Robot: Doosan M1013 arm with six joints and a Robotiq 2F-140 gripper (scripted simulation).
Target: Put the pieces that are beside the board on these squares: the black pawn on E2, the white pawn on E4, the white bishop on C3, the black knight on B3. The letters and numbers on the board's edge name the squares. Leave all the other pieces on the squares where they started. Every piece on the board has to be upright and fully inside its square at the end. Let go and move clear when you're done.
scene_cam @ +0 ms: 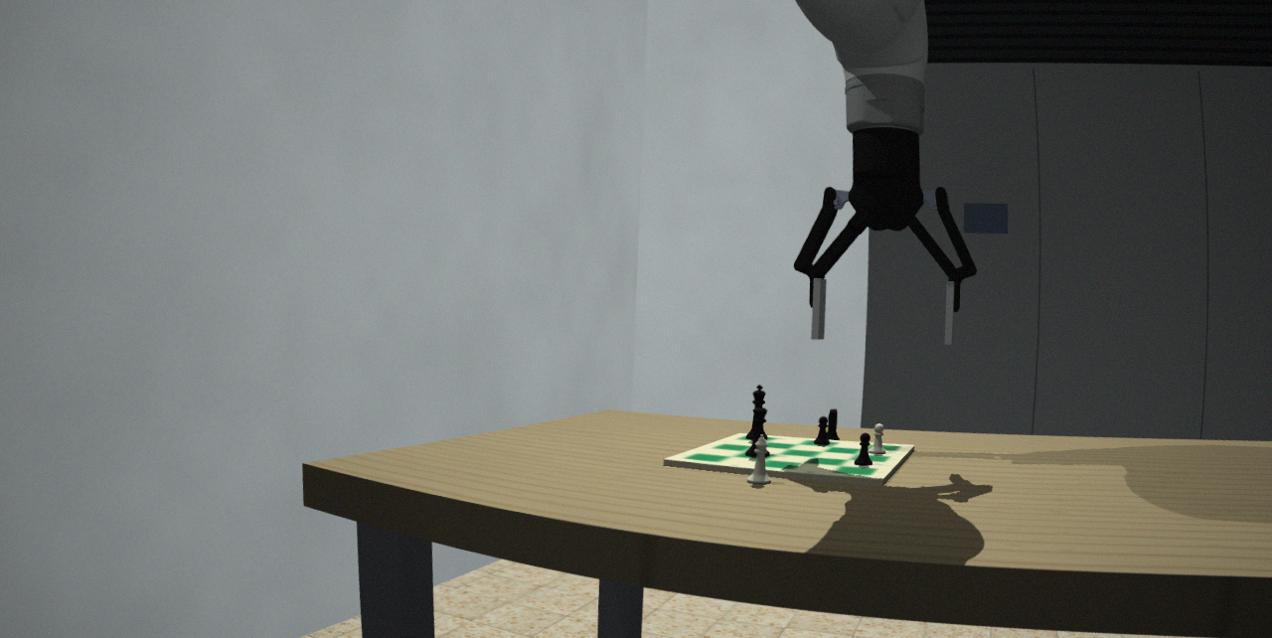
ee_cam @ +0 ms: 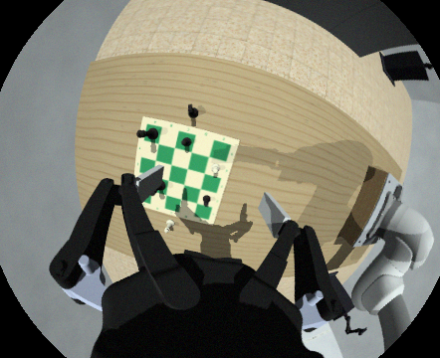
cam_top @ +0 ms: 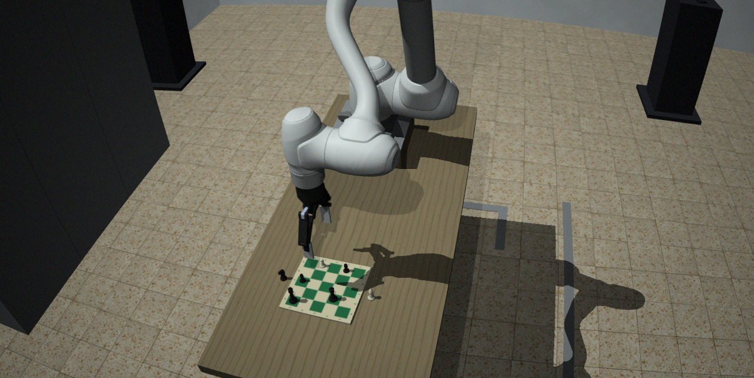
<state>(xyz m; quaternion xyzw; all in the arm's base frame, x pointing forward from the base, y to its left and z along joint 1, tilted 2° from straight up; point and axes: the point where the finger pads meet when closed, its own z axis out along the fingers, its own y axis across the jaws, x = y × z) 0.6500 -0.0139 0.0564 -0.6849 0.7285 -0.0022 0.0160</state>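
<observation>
My gripper (cam_top: pixel 318 237) (scene_cam: pixel 882 339) (ee_cam: pixel 213 188) is wide open and empty, high above the near-robot side of the board (cam_top: pixel 316 313) (ee_cam: pixel 233 144). The white pawn (cam_top: pixel 322 264) (scene_cam: pixel 878 439) (ee_cam: pixel 216 169) stands upright on E4, below the gripper. The black pawn (cam_top: pixel 346 268) (scene_cam: pixel 864 450) (ee_cam: pixel 206 199) stands upright on E2. The black knight (cam_top: pixel 283 275) (scene_cam: pixel 832 424) (ee_cam: pixel 193 112) stands on the table beside row 5. The white bishop (cam_top: pixel 371 294) (scene_cam: pixel 759 462) (ee_cam: pixel 169 226) stands on the table beside row 1. The squares C3 and B3 are empty.
A black king (cam_top: pixel 292 297) (ee_cam: pixel 151 133) stands on A5 and another black pawn (cam_top: pixel 302 278) (scene_cam: pixel 822 432) (ee_cam: pixel 186 142) on C5. A taller black piece (cam_top: pixel 333 295) (ee_cam: pixel 160 186) stands on B2, partly behind a finger in the wrist view.
</observation>
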